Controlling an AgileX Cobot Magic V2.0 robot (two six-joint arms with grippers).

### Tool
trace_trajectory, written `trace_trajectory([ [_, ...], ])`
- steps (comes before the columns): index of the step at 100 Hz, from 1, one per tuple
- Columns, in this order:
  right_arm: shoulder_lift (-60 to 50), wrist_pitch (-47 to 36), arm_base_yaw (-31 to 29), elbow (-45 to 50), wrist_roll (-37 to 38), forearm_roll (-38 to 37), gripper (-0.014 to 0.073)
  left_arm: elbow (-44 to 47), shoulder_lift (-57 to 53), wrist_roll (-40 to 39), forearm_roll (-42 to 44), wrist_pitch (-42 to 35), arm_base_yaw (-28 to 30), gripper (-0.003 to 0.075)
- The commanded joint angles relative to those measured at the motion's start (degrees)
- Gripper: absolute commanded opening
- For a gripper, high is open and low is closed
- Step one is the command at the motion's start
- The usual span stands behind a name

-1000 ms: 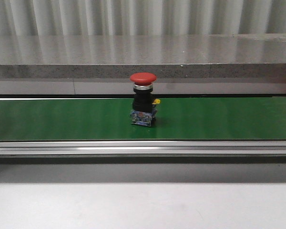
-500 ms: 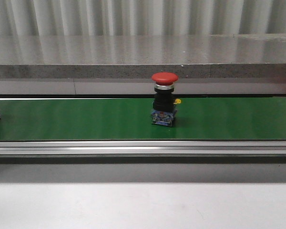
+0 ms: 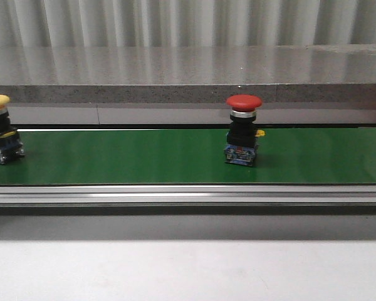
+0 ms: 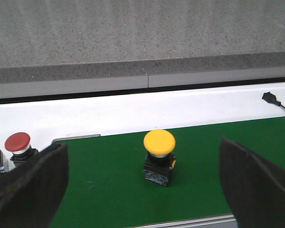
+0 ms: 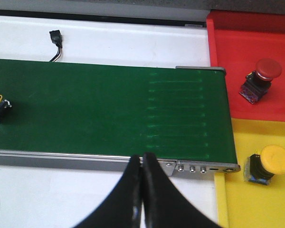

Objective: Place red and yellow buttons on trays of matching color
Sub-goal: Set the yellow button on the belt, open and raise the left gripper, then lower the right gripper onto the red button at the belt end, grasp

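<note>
Front view shows us waiting, left gripper (image 4: 142,185) spread, right gripper (image 5: 142,166) pressed together, to grab the red button (image 3: 242,138) on the belt (image 3: 125,157)

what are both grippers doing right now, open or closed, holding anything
Left gripper: open, fingers spread wide, holding nothing; a yellow button sits on the belt between them.
Right gripper: shut, fingertips pressed together, holding nothing.
</note>
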Motion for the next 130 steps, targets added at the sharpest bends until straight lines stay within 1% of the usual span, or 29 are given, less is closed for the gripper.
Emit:
trace_trajectory([
  [1,-0.13,-3.37,-0.01,-1.47,-0.62,-0.28,-0.0067,-0.65,-3.36,0.0,1.02,-3.13,-0.42,0.0551],
  [9,-0.13,-3.37,-0.01,-1.47,-0.62,-0.28,-0.0067,-0.55,-5.86,0.0,1.58,-2.36,-0.42,0.0449],
  [11,-0.13,-3.37,-0.01,-1.47,-0.62,-0.28,-0.0067,-0.55,-6.43,0.0,1.83,-2.15,-0.42,0.0403],
  [16,-0.13,-3.37,-0.01,-1.47,-0.62,-0.28,-0.0067,-0.55,-7.58,0.0,2.65,-1.98,-0.42,0.0328],
  [18,-0.13,-3.37,-0.01,-1.47,-0.62,-0.28,-0.0067,-0.55,-7.96,0.0,3.07,-1.87,-0.42,0.0276],
  [23,-0.13,-3.37,-0.01,-1.47,-0.62,-0.28,-0.0067,-0.55,-8.72,0.0,4.03,-1.87,-0.42,0.0197],
  [25,-0.13,-3.37,-0.01,-1.47,-0.62,-0.28,-0.0067,-0.55,-8.88,0.0,4.41,-1.87,-0.42,0.0146],
  [28,-0.13,-3.37,-0.01,-1.47,-0.62,-0.28,-0.0067,-0.55,-9.17,0.0,4.78,-1.87,-0.42,0.0109],
  [32,-0.13,-3.37,-0.01,-1.47,-0.62,-0.28,-0.0067,-0.55,-9.27,0.0,5.08,-1.87,-0.42,0.0028],
  [36,-0.13,-3.37,-0.01,-1.47,-0.62,-0.28,-0.0067,-0.55,-9.27,0.0,5.33,-1.87,-0.42,-0.0023],
  [63,-0.13,-3.48,-0.01,-1.47,-0.62,-0.28,-0.0067,-0.24,-9.27,0.0,6.99,-1.98,-0.42,-0.002],
  [84,-0.13,-6.24,-0.01,-1.47,-0.62,-0.28,-0.0067,-0.24,-9.27,0.0,7.23,-2.06,-0.42,-0.002],
  [107,-0.13,-4.33,-0.01,-1.47,-0.62,-0.28,-0.0055,-0.24,-9.27,0.0,7.23,-2.06,-0.42,-0.002],
  [112,-0.13,-3.37,-0.01,-1.47,-0.62,-0.28,-0.0023,-0.24,-9.27,0.0,7.23,-2.06,-0.42,-0.002],
  [117,-0.13,-2.46,-0.01,-1.47,-0.62,-0.28,0.0035,-0.24,-9.27,0.0,7.23,-2.06,-0.42,-0.002],
  [124,-0.13,-1.23,-0.01,-1.47,-0.62,-0.28,0.0163,-0.24,-9.27,0.0,7.23,-2.06,-0.42,-0.002],
  [130,-0.13,-0.34,-0.01,-1.47,-0.62,-0.28,0.0315,-0.24,-9.27,0.0,7.23,-2.06,-0.42,-0.002],
])
